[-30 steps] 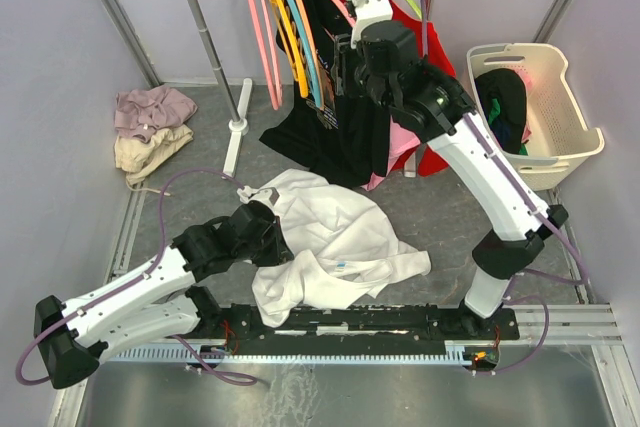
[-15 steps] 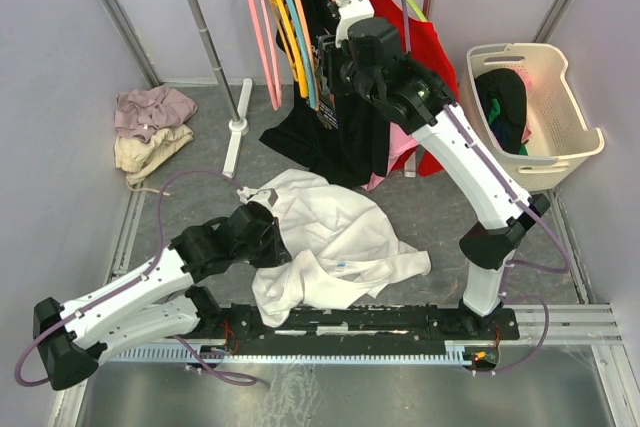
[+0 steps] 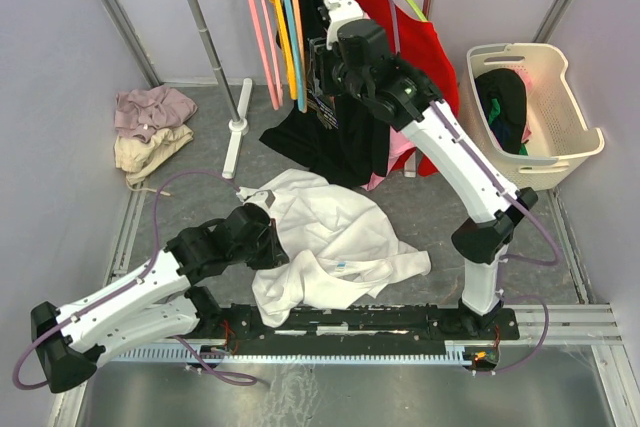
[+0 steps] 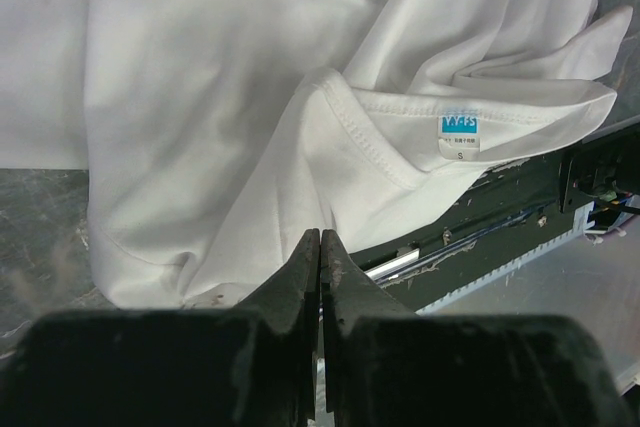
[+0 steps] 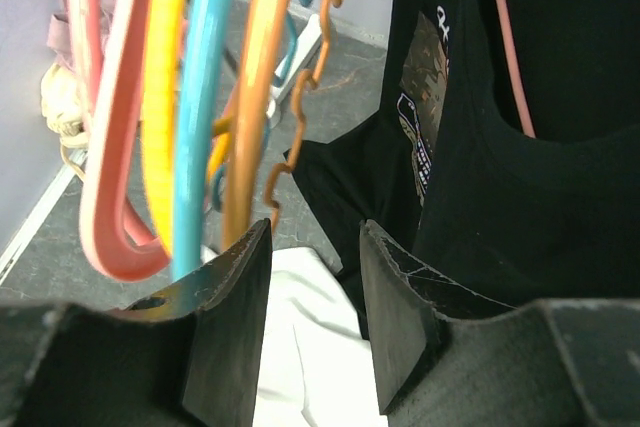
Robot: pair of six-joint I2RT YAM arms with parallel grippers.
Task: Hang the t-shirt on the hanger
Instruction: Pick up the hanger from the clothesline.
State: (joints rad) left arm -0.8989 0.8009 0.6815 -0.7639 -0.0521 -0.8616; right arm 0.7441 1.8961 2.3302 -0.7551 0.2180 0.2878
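Observation:
The white t-shirt lies crumpled on the floor in front of the arm bases. Its collar and blue label show in the left wrist view. My left gripper is shut, with its tips over the shirt's fold just below the collar; no cloth shows between the jaws. My right gripper is open and raised at the clothes rack. The thin orange hanger with the wavy bar hangs just beyond and left of the right gripper's left finger, outside the jaws.
The rack's pole carries pink hangers, a yellow-orange hanger, a blue hanger, a black printed shirt and a red garment. A laundry basket stands at the right. A clothes pile lies at the left.
My right gripper has moved left along the rack, closer to the hangers. My left arm has shifted only slightly, and the shirt has stayed where it was.

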